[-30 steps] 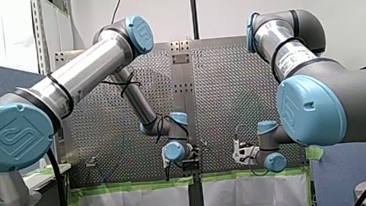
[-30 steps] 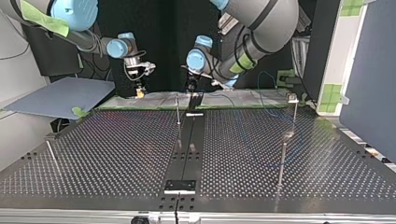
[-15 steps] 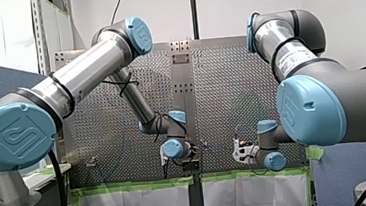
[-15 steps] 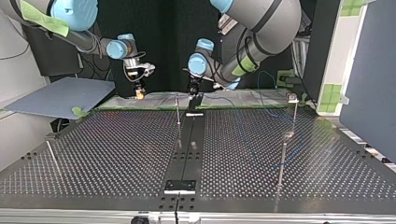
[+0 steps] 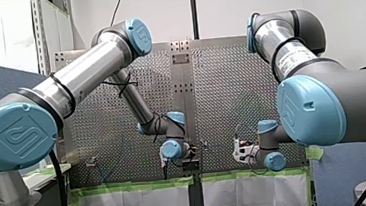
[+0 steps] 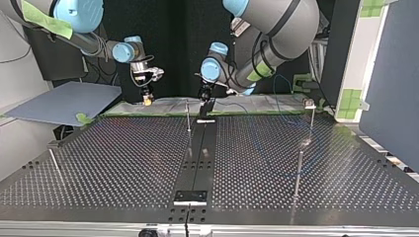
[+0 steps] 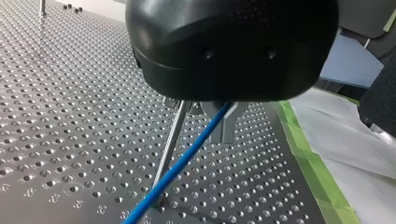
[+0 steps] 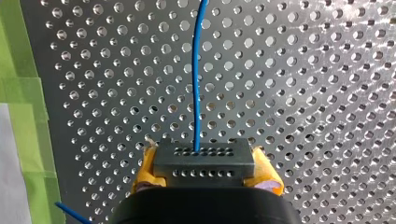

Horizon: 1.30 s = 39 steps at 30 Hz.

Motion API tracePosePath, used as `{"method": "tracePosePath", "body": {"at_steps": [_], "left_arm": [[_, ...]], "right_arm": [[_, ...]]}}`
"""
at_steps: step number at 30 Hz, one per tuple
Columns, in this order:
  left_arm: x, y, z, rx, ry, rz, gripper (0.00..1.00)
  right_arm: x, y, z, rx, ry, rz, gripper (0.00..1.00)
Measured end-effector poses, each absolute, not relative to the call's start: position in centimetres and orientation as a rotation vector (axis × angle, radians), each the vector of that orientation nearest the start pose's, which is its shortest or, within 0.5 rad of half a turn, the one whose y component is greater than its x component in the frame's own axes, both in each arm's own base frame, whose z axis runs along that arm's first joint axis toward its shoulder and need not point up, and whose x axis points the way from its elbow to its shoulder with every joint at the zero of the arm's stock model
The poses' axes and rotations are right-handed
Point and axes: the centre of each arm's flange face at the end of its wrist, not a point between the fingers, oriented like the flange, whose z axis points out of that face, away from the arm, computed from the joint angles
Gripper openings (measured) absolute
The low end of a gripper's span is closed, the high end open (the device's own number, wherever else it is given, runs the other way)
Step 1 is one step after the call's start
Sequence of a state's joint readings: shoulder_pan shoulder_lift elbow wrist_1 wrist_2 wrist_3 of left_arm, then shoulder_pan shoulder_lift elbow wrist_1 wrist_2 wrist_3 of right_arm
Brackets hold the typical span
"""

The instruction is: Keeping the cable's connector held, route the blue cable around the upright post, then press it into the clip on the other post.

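The blue cable (image 8: 196,93) leaves the connector (image 8: 204,161) and runs straight ahead of my right end effector (image 8: 204,171) over the perforated tabletop (image 8: 327,93). That end effector is closed on the connector, its yellow pads (image 8: 267,176) bearing on both flanks of the grey block. The holding condition of the task is met. In the top view this end effector hangs at the upper left of centre, over the tabletop's edge on the arms' side.

Further along, the cable comes out from under my left end effector (image 7: 208,112) and slants down to the tabletop, just beside the upright post (image 7: 169,147). Near the post's foot the two appear to cross or touch, and I cannot tell on which side of the post the cable lies. Whether the left end effector is closed on the cable I cannot tell, because its housing hides the grip. In the top view it stands at the upper centre, close beside the thin post.

Judgement: routing around the post is in hand and is not shown complete. The clip (image 6: 310,103) sits atop the other post (image 6: 312,121) at the upper right of the top view, well apart from both end effectors. I see no cable seated in it, though it is small. Pressing-in is left to do.
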<state>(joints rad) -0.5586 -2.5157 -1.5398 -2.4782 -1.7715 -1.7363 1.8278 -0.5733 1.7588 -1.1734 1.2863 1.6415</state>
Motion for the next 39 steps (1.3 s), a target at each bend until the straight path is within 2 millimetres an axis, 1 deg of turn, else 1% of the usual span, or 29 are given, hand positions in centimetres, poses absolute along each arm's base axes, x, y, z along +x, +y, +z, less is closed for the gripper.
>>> {"method": "tracePosePath", "body": {"at_steps": [19, 22, 26, 29, 39], "left_arm": [[49.2, -44.7, -2.0, 0.213, 1.815, -0.369, 0.00], [49.2, -44.7, -1.9, 0.213, 1.814, -0.369, 0.00], [49.3, -44.7, -1.9, 0.213, 1.813, -0.366, 0.00], [49.4, -44.6, -1.9, 0.213, 1.812, -0.363, 0.00], [49.5, -44.7, -1.9, 0.219, 1.803, -0.379, 0.00]], "right_arm": [[30.5, -53.8, -7.6, 1.578, -1.002, 1.620, 0.00], [30.4, -53.7, -8.2, 1.582, -1.009, 1.613, 0.00], [30.0, -53.6, -9.5, 1.593, -1.028, 1.597, 0.00], [30.0, -53.9, -9.8, 1.599, -1.031, 1.588, 0.00], [30.1, -54.7, -9.7, 1.606, -1.029, 1.575, 0.00]]}}
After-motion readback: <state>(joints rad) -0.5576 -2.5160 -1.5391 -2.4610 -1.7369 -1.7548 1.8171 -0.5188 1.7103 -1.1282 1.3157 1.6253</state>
